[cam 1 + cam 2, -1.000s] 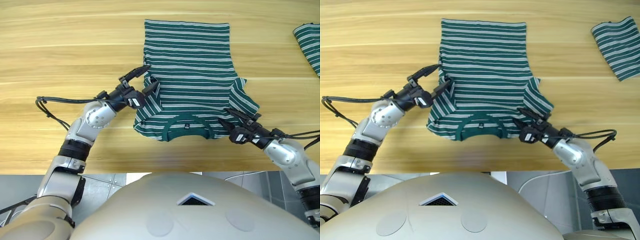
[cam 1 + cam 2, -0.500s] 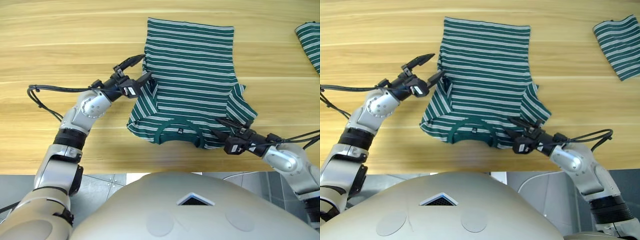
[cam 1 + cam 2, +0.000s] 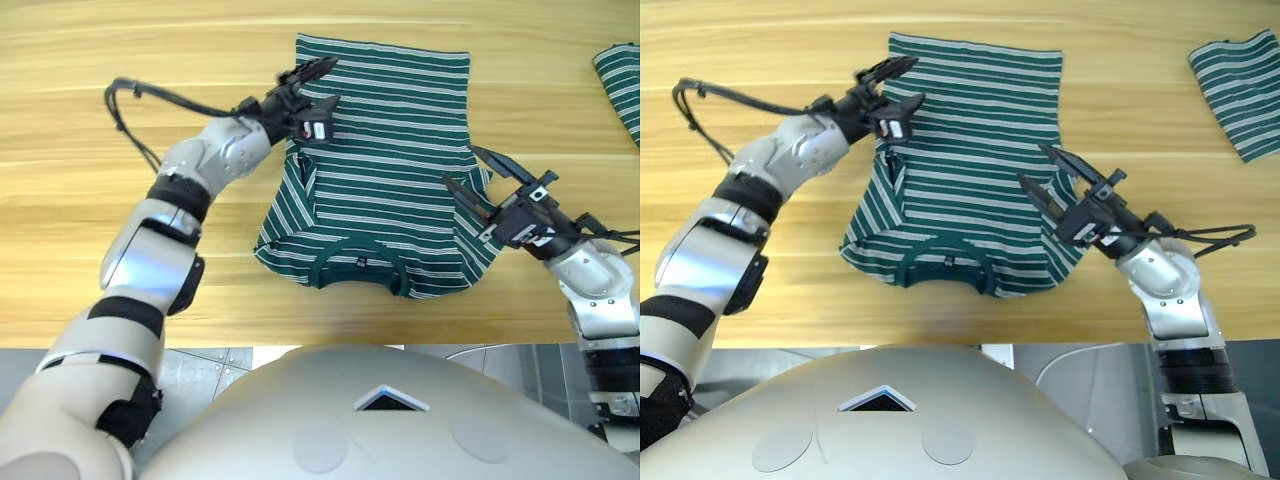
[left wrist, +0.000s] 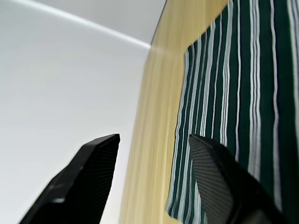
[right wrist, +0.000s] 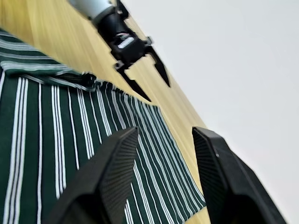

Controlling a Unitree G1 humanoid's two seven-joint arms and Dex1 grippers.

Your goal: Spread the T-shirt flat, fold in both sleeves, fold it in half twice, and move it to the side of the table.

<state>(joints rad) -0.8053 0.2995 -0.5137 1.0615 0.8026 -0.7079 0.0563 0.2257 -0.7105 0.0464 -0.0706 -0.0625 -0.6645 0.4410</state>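
Note:
A green T-shirt with white stripes [image 3: 385,150] lies on the wooden table [image 3: 120,120], its collar [image 3: 358,262] toward me and both sleeves folded in over the body. My left gripper [image 3: 333,80] hangs open over the shirt's left edge, near the far hem. In the left wrist view its fingers [image 4: 93,163] stand wide apart over the shirt's edge [image 4: 224,102]. My right gripper [image 3: 461,166] is open above the folded right sleeve [image 3: 480,235], holding nothing. In the right wrist view its own fingers [image 5: 117,172] frame the shirt [image 5: 56,140] and the left gripper [image 5: 138,60] beyond.
A second striped green garment [image 3: 1238,90] lies folded at the far right of the table. Bare wood spreads to the left of the shirt and beyond it. The table's near edge [image 3: 300,345] runs just below the collar. A black cable [image 3: 135,100] loops off the left arm.
My left gripper has left the near left sleeve and moved away along the shirt's left edge. My right gripper has risen from the near right shoulder to above the right sleeve.

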